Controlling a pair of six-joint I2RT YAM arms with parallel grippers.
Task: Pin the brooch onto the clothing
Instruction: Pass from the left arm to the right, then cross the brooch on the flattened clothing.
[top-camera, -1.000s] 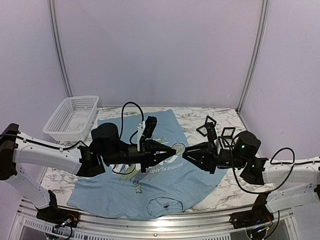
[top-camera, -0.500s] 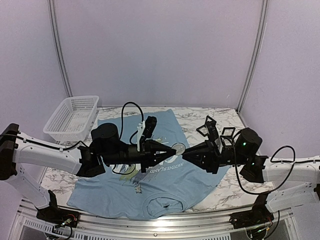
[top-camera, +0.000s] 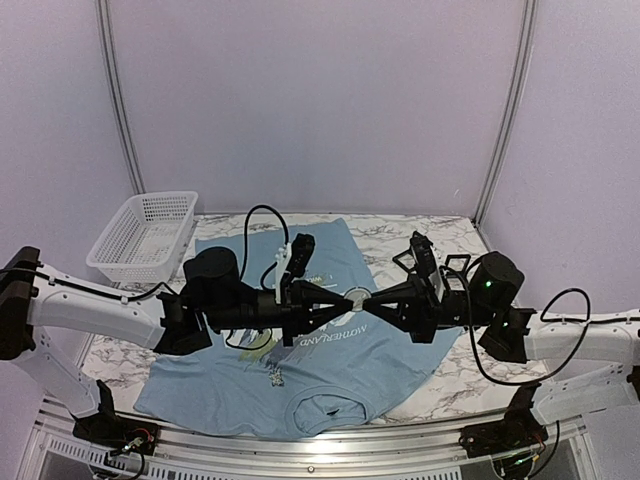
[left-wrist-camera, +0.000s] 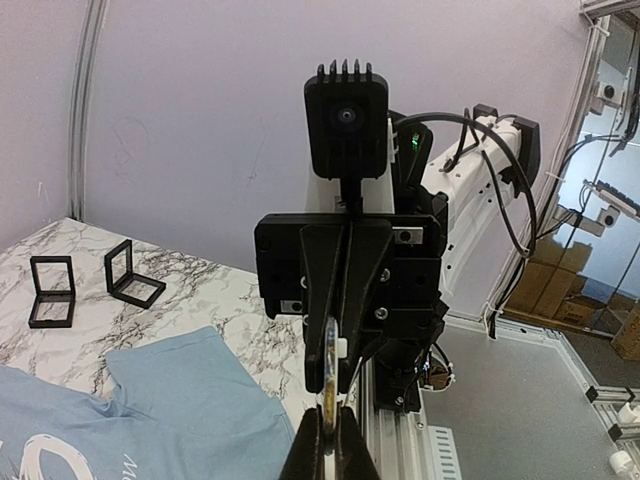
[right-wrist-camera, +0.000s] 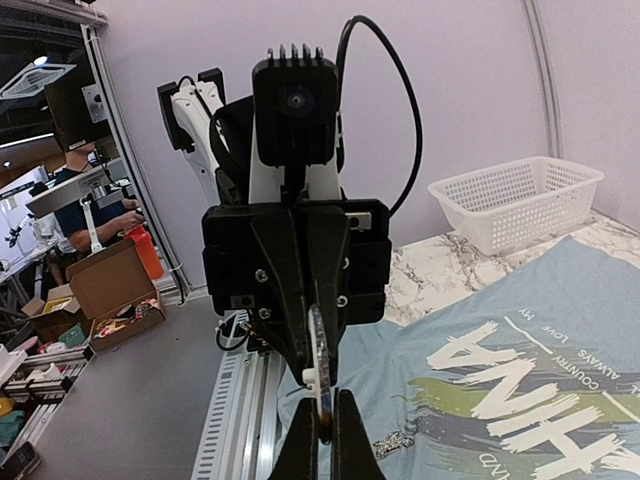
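Observation:
The brooch (top-camera: 357, 297), a small dull gold-grey disc, hangs in mid-air above the light blue T-shirt (top-camera: 300, 375). My left gripper (top-camera: 347, 299) is shut on its left edge. My right gripper (top-camera: 370, 298) is shut on its right edge, tip to tip with the left. In the left wrist view the brooch (left-wrist-camera: 329, 365) stands edge-on between my left gripper (left-wrist-camera: 327, 432) below and the right one's fingers (left-wrist-camera: 318, 270) above. In the right wrist view the brooch (right-wrist-camera: 318, 365) stands edge-on in my right gripper (right-wrist-camera: 322, 425), above the printed T-shirt (right-wrist-camera: 520, 340).
A white mesh basket (top-camera: 145, 235) stands at the back left and shows in the right wrist view (right-wrist-camera: 515, 200). Two open square black cases (top-camera: 412, 255) (top-camera: 455, 268) stand behind the right arm on the marble table (top-camera: 440, 390); the left wrist view shows them (left-wrist-camera: 50, 290) (left-wrist-camera: 130, 275).
My right gripper has risen and moved left to the brooch and closed on its free edge. The left gripper has held the brooch almost still.

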